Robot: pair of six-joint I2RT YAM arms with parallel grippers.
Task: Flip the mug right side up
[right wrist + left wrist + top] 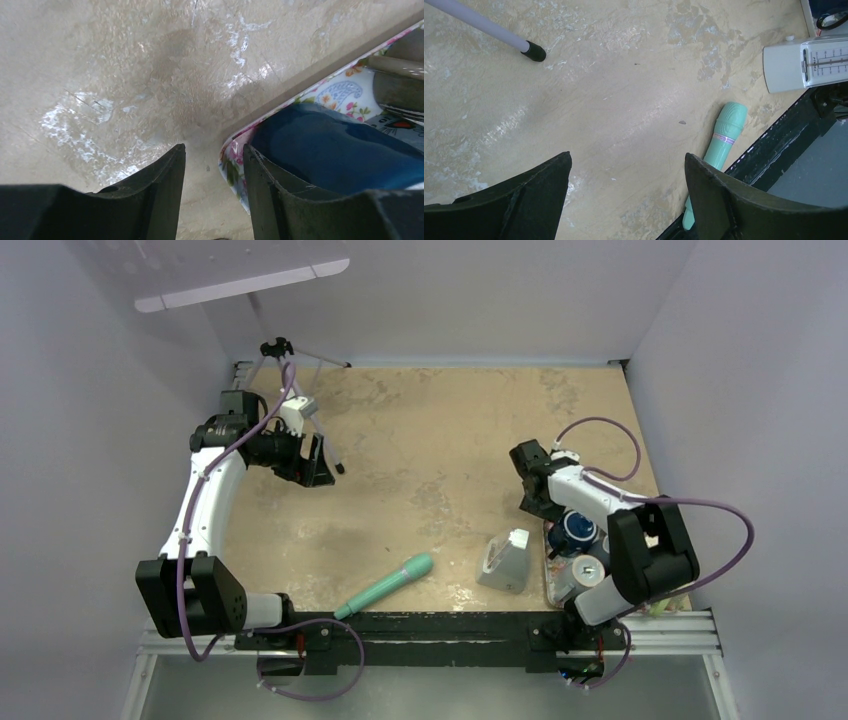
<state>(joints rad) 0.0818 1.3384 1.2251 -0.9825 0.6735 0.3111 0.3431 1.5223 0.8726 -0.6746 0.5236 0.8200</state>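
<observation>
1. Black fingers of the right claw (214,147) fill the bottom of its wrist view. They stand partly apart, with bare surface showing in the gap and nothing pinched between them.
2. Just beside the right-hand finger lies the corner of a flower-patterned rectangular tray (231,170). Its rim reaches into the gap but stays clear of the other finger.
3. Inside that tray sits a dark blue mug (340,155), close against the corner nearest the claw. From where I stand I cannot tell whether it rests on its base or on its mouth.
4. Behind the mug in the tray are some grey metal-looking pieces (397,65), too cropped to name.
5. From above, the tray lies at the right edge of the tan, mottled bench (420,440), with the right arm bent over it.
6. Left of the tray, apart from it, stands a white wedge-shaped plastic device (505,560) with a printed scale on one face.
7. Further left, near the front rail, lies a mint-green stick-shaped handle with a rounded end (385,585), angled towards the white device.
8. Well away on the far left, the left claw (628,156) hangs over bare bench with its jaws spread wide, holding nothing.
9. Near it stands a small tripod with a black head and pale legs (280,348), one black-capped foot planted on the bench beside the left arm.
</observation>
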